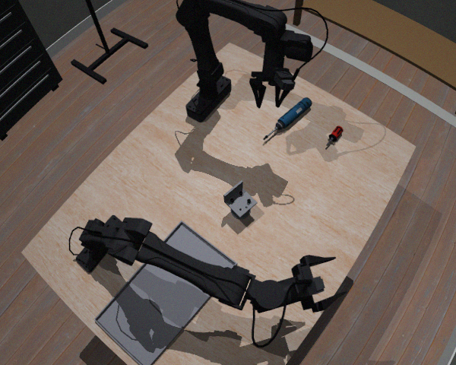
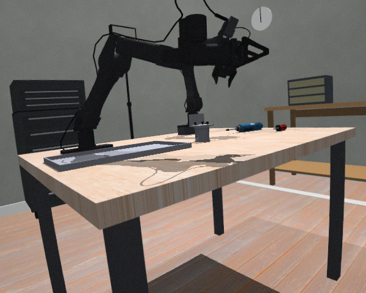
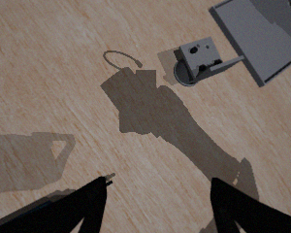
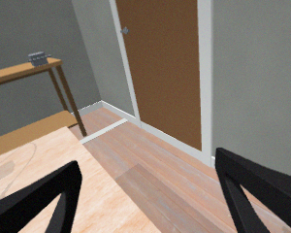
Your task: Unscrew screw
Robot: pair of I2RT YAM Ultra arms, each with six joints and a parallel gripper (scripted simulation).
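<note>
Hanging above the electric screwdriver (image 1: 295, 112) (image 2: 249, 127) (image 3: 39, 206), the left gripper (image 1: 268, 105) (image 2: 222, 83) (image 3: 157, 185) has its fingers well apart, though not at their widest, with nothing between them. The tool lies on its side on the table (image 1: 141, 176) (image 2: 271, 141) (image 3: 39, 73) (image 4: 107, 214), its bit pointing roughly towards the joint module (image 2: 202, 133) (image 3: 183, 75), so a grip across the barrel would probably leave the bit free to be turned down.

Farther out from those fingers, the module stands upright beneath its bracket (image 1: 242, 204) (image 2: 196, 118) (image 3: 201, 50). Dark screw heads show on the bracket; from this far off, which one is fully down is hard to tell, though the one nearest the plate's outer edge seems to stand proud. As nothing fixes the module down, pressing should stay straight and gentle lest it tip.

The right gripper (image 1: 340, 271) (image 4: 145, 162) is spread wide and empty beyond the module, probably parked there to leave room. The red stubby screwdriver (image 1: 335, 133) (image 2: 280, 127) lies apart, likely unneeded.
</note>
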